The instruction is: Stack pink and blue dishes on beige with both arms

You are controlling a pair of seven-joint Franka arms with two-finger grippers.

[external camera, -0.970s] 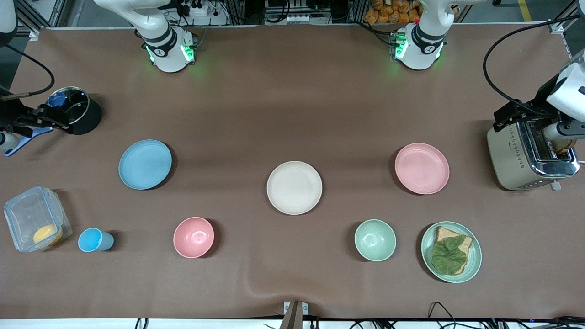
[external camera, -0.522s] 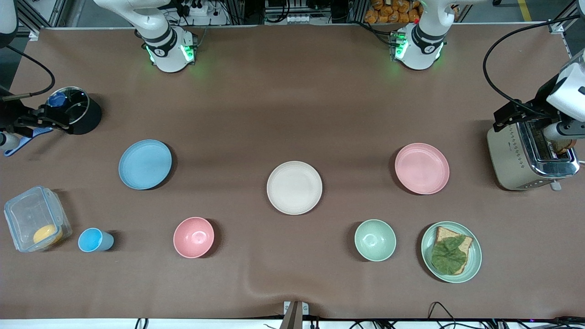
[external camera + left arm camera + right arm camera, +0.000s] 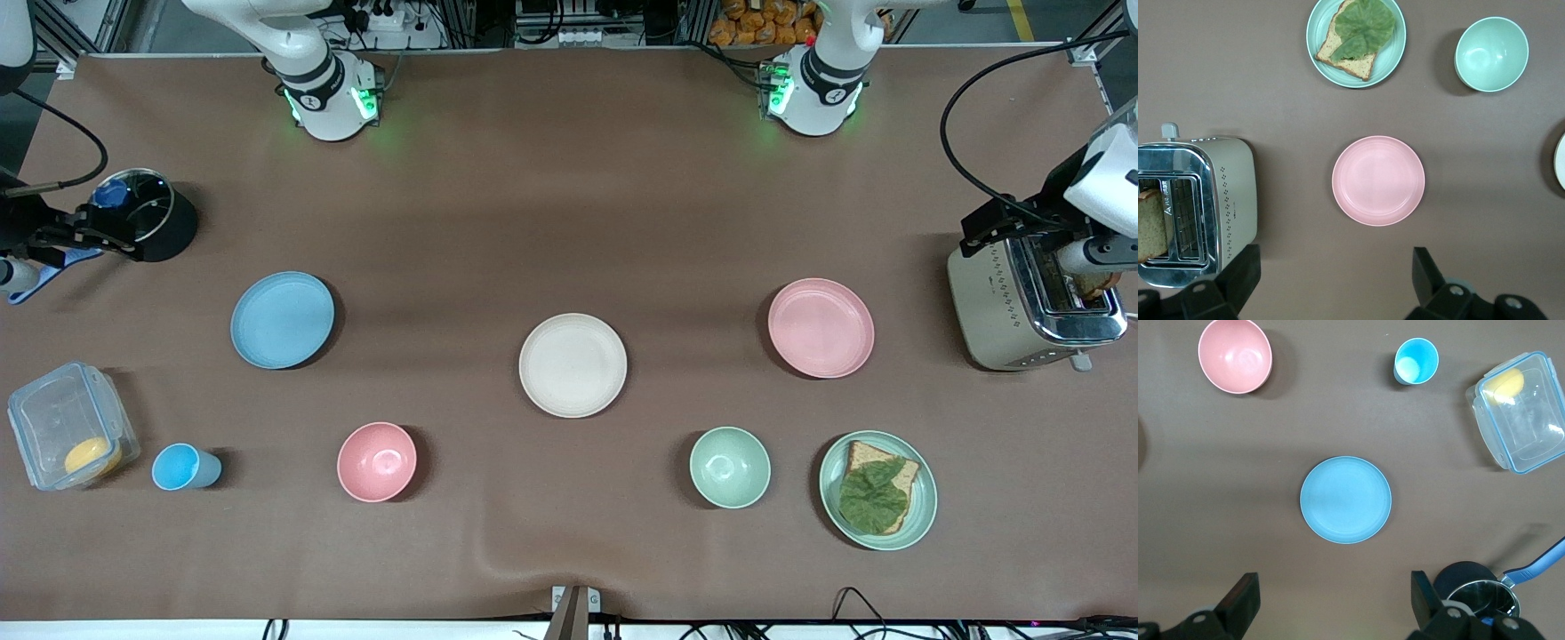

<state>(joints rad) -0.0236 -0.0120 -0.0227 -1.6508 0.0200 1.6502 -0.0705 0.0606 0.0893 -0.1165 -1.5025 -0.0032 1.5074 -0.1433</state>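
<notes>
**A:** Front view: where were the plates?
**B:** Beige plate [image 3: 573,364] sat mid-table, blue plate [image 3: 282,319] toward the right arm's end, pink plate [image 3: 821,327] toward the left arm's.

**A:** Wrist views?
**B:** Left gripper [image 3: 1331,287] was spread wide above pink; right gripper [image 3: 1331,605] spread above blue.

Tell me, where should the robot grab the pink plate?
Probably by the pink plate's low rim, coming from above: it lies flat and bare on the table, so only the raised edge offers a hold. The left pincer hangs open above it, both fingers showing.
</notes>
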